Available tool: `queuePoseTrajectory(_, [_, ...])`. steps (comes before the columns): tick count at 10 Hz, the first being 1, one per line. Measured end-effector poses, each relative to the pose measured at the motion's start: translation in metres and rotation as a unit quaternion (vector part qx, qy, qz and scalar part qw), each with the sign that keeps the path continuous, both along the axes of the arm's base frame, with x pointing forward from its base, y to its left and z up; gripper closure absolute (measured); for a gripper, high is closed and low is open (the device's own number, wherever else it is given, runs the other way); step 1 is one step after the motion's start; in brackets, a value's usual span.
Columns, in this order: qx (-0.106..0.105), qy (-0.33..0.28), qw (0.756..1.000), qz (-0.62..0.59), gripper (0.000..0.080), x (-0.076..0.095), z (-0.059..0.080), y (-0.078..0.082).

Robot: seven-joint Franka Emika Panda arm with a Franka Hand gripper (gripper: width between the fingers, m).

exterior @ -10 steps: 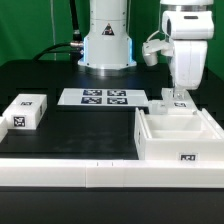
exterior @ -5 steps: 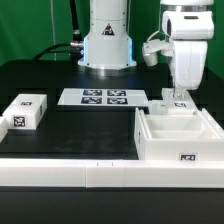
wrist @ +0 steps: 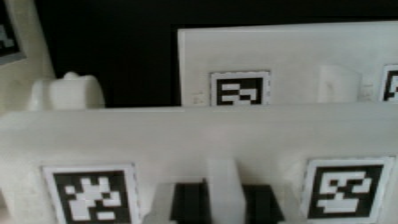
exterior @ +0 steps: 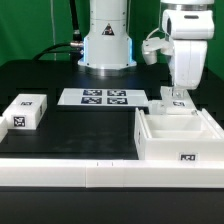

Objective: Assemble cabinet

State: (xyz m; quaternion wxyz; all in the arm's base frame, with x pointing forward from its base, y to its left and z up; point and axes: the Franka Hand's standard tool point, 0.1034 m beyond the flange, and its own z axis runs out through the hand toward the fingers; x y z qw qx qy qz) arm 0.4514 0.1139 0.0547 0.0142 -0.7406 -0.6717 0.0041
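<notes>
The cabinet [exterior: 180,135] is a large white open-topped box with inner walls and a tag on its near face, at the exterior view's right front. My gripper [exterior: 178,92] hangs straight down just behind it, holding a smaller white tagged panel [exterior: 177,99]. In the wrist view the panel [wrist: 107,135] fills the near field with two tags. My gripper [wrist: 217,200] has its two dark fingers [wrist: 185,201] close on either side of a thin white ridge of that panel. Another white tagged face [wrist: 267,60] lies beyond; I cannot tell which part it is.
A small white tagged block [exterior: 24,112] lies at the exterior view's left. The marker board [exterior: 103,97] lies flat at the back middle, before the robot base [exterior: 107,45]. A white ledge [exterior: 60,172] runs along the table's front edge.
</notes>
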Motion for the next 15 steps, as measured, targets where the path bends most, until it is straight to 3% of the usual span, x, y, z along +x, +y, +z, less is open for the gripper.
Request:
queuePoseTrajectory(3, [-0.007, 0.018, 0.998, 0.057, 0.0729, 0.0039, 0.0058, 0.0082])
queuePoseTrajectory(8, [-0.009, 0.021, 0.999, 0.035, 0.0729, 0.0035, 0.003, -0.0011])
queuePoseTrajectory(15, [-0.01, 0.02, 0.999, 0.028, 0.0729, 0.0049, 0.0076, 0.0027])
